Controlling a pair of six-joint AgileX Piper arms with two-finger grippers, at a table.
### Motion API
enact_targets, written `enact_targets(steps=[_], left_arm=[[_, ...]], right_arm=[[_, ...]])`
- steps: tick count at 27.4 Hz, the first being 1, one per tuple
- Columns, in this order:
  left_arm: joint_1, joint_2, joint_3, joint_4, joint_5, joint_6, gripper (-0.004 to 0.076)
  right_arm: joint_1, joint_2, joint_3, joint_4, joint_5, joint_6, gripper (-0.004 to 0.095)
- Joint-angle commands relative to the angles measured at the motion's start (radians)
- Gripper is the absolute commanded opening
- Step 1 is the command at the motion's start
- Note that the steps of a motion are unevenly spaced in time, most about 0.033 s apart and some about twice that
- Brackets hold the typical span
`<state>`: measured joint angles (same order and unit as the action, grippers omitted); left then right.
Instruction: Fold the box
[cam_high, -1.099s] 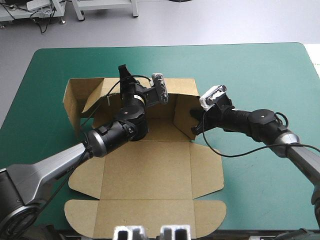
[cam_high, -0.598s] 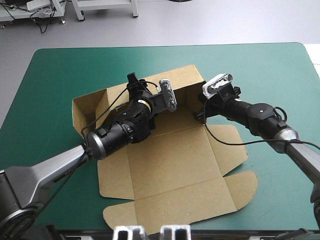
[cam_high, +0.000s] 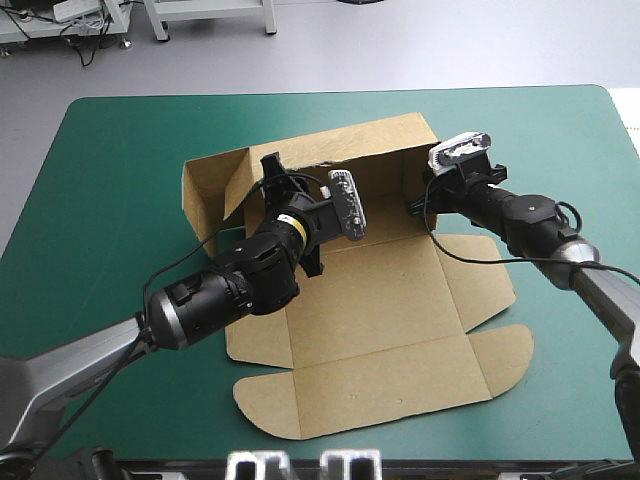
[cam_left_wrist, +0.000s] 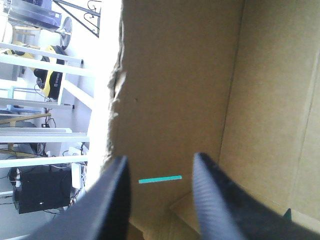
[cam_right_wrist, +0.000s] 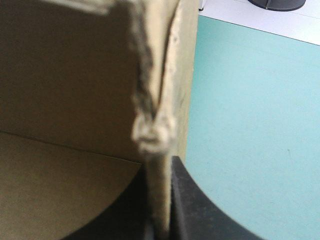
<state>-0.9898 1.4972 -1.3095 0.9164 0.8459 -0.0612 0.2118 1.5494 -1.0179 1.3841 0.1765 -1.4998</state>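
Brown box (cam_high: 370, 300) lies at table (cam_high: 120, 150) centre, far walls raised, lid flat toward the near edge. My left gripper (cam_left_wrist: 160, 157) is spread at the far wall. My right gripper (cam_right_wrist: 159, 192) pinches the right wall.

Brown box (cam_high: 380, 300): matt board, cut edge frayed, fibrous; table cover (cam_high: 110, 200): smooth matt teal-green.
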Motion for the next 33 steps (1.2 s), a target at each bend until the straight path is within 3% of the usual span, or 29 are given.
enact_targets(steps=[1,5,6,8,13,17,20,24,33], left_arm=[[-0.007,-0.09,-0.03,0.036,-0.015,-0.002,-0.0003],[0.072,-0.127,-0.03,-0.001,0.029,-0.017,0.0013],[0.124,-0.129,-0.03,-0.072,0.015,-0.009,0.0013],[0.201,-0.129,-0.03,-0.162,-0.021,0.001,0.0013],[0.376,-0.163,-0.03,-0.344,-0.109,0.041,0.0013],[0.503,-0.217,-0.03,-0.424,-0.101,0.07,0.0013],[0.608,-0.256,-0.03,-0.528,-0.101,0.136,0.0013],[0.732,-0.282,-0.03,-0.699,-0.082,0.241,0.0013],[0.887,-0.284,-0.019,-0.906,-0.045,0.383,0.0013]], right_arm=[[-0.035,-0.039,-0.04,-0.028,0.042,0.042,-0.0024],[-0.113,-0.039,-0.113,-0.375,0.264,0.302,-0.0024],[-0.13,-0.039,-0.154,-0.501,0.376,0.382,-0.0024],[-0.139,-0.039,-0.217,-0.629,0.495,0.464,-0.0024],[-0.139,-0.039,-0.375,-0.823,0.705,0.591,-0.0024],[-0.139,-0.038,-0.488,-0.981,0.806,0.709,-0.0024],[-0.139,-0.035,-0.541,-1.068,0.912,0.771,-0.0024],[-0.139,-0.008,-0.586,-1.088,1.065,0.801,-0.0024],[-0.139,0.122,-0.596,-1.076,1.075,0.854,-0.0024]])
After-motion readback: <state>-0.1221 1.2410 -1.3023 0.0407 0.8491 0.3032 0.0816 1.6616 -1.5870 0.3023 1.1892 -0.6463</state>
